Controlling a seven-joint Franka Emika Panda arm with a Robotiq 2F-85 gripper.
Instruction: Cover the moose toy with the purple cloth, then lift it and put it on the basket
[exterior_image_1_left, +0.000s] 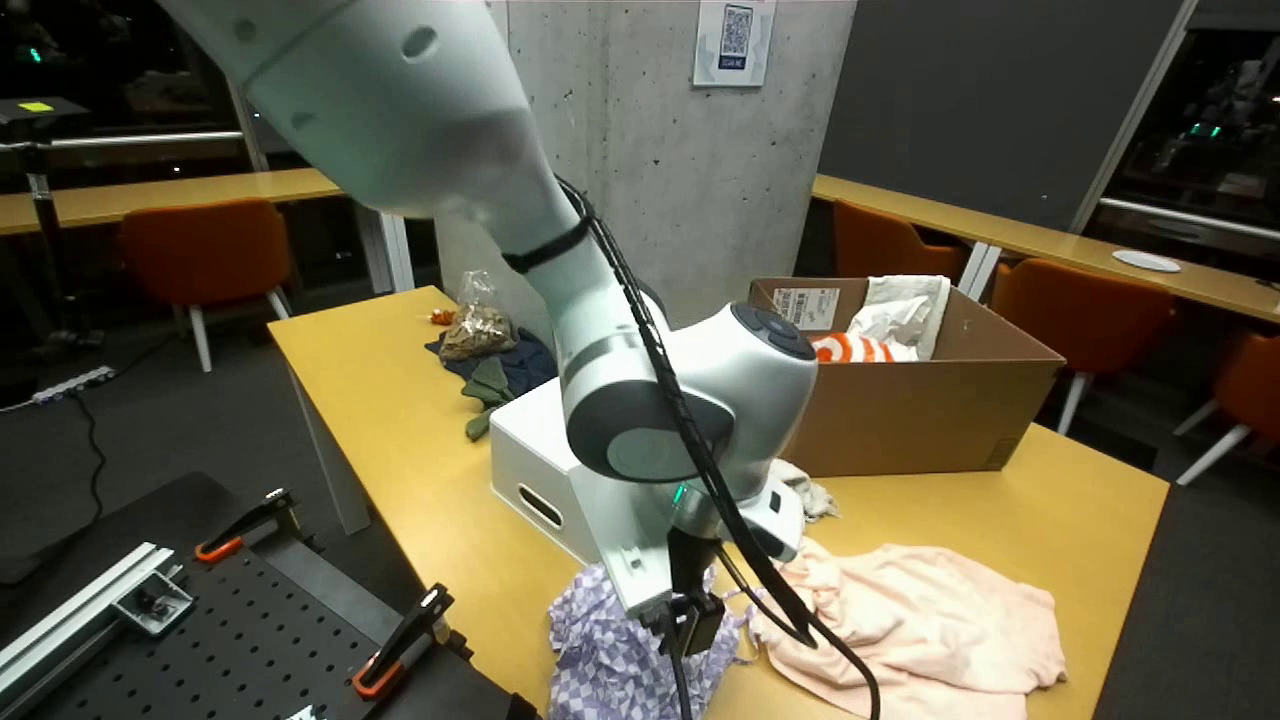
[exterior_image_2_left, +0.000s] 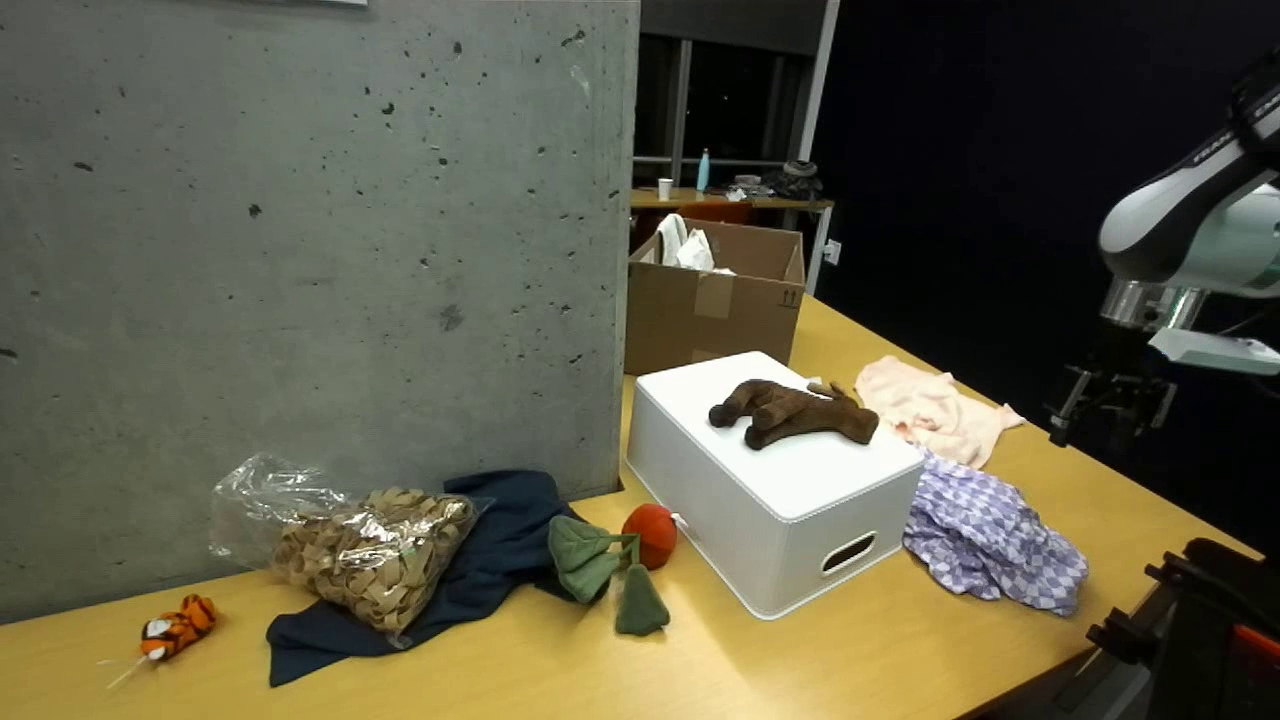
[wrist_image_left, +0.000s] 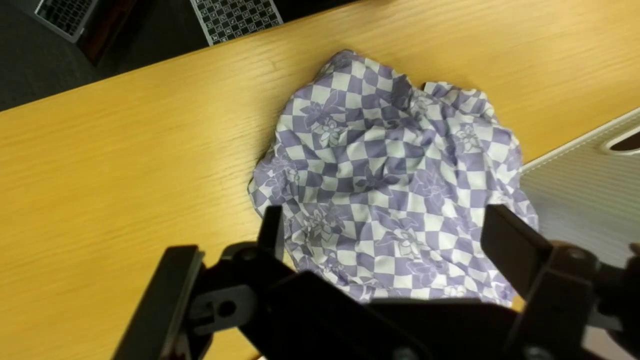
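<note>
The black two-fingered gripper (wrist_image_left: 382, 225), spread wide and empty, points down at the purple-and-white checked cloth (wrist_image_left: 390, 175) beside the ridged white box (exterior_image_2_left: 780, 488), I guess to lay it over the brown plush moose (exterior_image_2_left: 800, 413) on that box.

Light from above washes the top of the white box (exterior_image_2_left: 775, 485) nearly blank in an exterior view, leaves its walls greyer, lays a pale sheen on the tabletop (exterior_image_2_left: 770, 660) and draws glints from the bag (exterior_image_2_left: 345, 545). In both exterior views the windows (exterior_image_1_left: 1195, 160) are near black. In the wrist view the purple cloth (wrist_image_left: 390, 175) looks fairly crisp, edged by soft shadow; the tool (wrist_image_left: 384, 227) is dark, blurred, out of focus.
</note>
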